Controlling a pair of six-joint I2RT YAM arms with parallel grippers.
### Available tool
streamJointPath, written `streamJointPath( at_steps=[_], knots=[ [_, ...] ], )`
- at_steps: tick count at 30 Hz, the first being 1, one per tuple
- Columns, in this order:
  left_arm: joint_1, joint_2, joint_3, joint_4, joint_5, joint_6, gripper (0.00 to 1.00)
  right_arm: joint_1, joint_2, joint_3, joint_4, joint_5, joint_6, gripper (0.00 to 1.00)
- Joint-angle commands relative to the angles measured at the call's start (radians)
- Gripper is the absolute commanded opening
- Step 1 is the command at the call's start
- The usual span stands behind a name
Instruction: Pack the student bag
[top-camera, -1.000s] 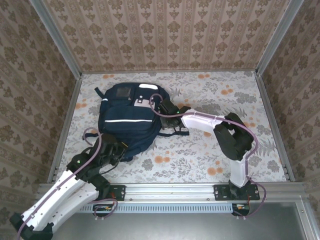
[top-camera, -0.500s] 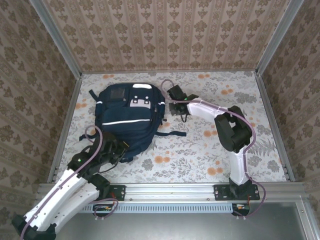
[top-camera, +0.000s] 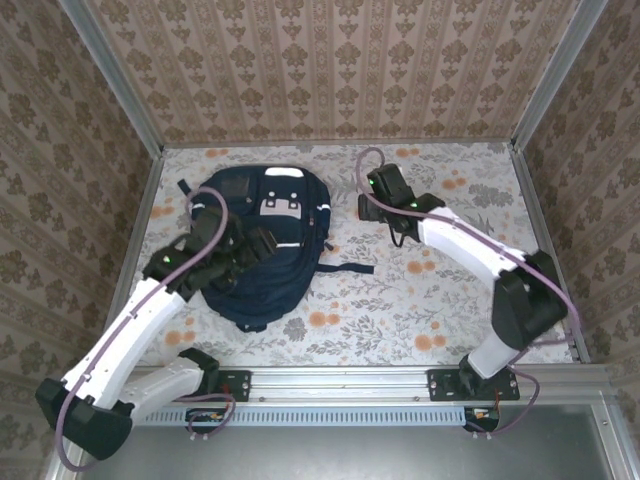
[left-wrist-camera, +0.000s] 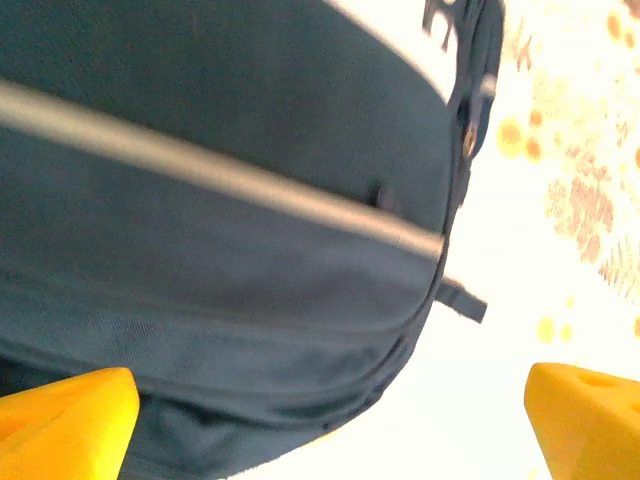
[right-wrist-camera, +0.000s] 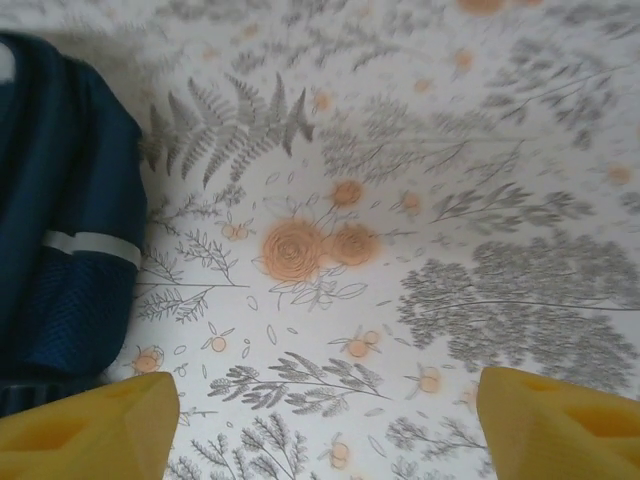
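On floral table (top-camera: 450, 290), navy student bag (top-camera: 275, 297), thin white stripe

- white cloth-covered counter (top-camera: 420, 310), printed all over with grey leaves and ferns plus little orange blooms here and there
- in the right wrist view, a cluster of orange rose prints (right-wrist-camera: 300, 250) sits mid-cloth, with a big grey fern print (right-wrist-camera: 235, 125) up and left of it
- beige damask-patterned wallpaper walls (top-camera: 340, 70) box the counter in on three sides
- silver aluminium rail (top-camera: 340, 385) runs along the near edge, with a plain grey panel (top-camera: 350, 450) just beyond it
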Motion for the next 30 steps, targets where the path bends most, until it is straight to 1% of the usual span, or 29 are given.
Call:
streamJointPath(
  at_steps=[1, 2, 5, 8, 11, 13, 15, 16, 18, 21, 23, 25, 27, 28, 29, 30],
  knots=[
    [0.108, 0.058, 0.118, -0.106, -0.078, 0.277, 1.0, -0.016, -0.125, -0.095, 0.0, 0.08, 0.003, 0.93],
    [0.142, 0.074, 0.138, -0.104, -0.097, 0.324, 1.0, -0.028, -0.159, -0.124, 0.006, 0.089, 0.011, 0.99],
    [0.247, 0.105, 0.137, -0.051, -0.157, 0.423, 1.0, -0.059, -0.272, -0.209, 0.056, 0.092, -0.018, 1.0],
    [0.351, 0.107, 0.041, 0.115, -0.251, 0.503, 1.0, -0.076, -0.367, -0.306, 0.142, 0.16, -0.072, 1.0],
    [0.455, 0.125, -0.07, 0.295, -0.285, 0.55, 1.0, -0.096, -0.443, -0.432, 0.268, 0.27, -0.124, 1.0],
    [0.512, 0.159, -0.134, 0.4, -0.318, 0.584, 1.0, -0.124, -0.483, -0.511, 0.347, 0.292, -0.163, 1.0],
    [0.545, 0.207, -0.195, 0.496, -0.37, 0.613, 1.0, -0.159, -0.502, -0.592, 0.437, 0.293, -0.197, 1.0],
    [0.559, 0.235, -0.223, 0.541, -0.375, 0.614, 1.0, -0.174, -0.502, -0.631, 0.484, 0.293, -0.217, 1.0],
    [0.569, 0.282, -0.277, 0.661, -0.364, 0.632, 1.0, -0.195, -0.483, -0.691, 0.57, 0.278, -0.279, 1.0],
    [0.566, 0.343, -0.363, 0.881, -0.317, 0.679, 1.0, -0.231, -0.402, -0.743, 0.688, 0.268, -0.317, 1.0],
    [0.558, 0.387, -0.423, 1.041, -0.295, 0.703, 1.0, -0.259, -0.328, -0.776, 0.82, 0.244, -0.333, 1.0],
    [0.528, 0.43, -0.474, 1.188, -0.31, 0.765, 1.0, -0.286, -0.242, -0.798, 0.95, 0.201, -0.352, 1.0],
    [0.5, 0.447, -0.49, 1.293, -0.313, 0.822, 1.0, -0.3, -0.178, -0.765, 0.996, 0.172, -0.39, 0.99],
    [0.486, 0.455, -0.513, 1.362, -0.306, 0.835, 1.0, -0.306, -0.134, -0.763, 1.058, 0.159, -0.404, 1.0],
    [0.485, 0.468, -0.531, 1.416, -0.257, 0.856, 1.0, -0.311, -0.104, -0.76, 1.103, 0.132, -0.427, 1.0],
    [0.477, 0.488, -0.539, 1.459, -0.236, 0.881, 1.0, -0.32, -0.083, -0.745, 1.092, 0.102, -0.427, 1.0]
  ],
)
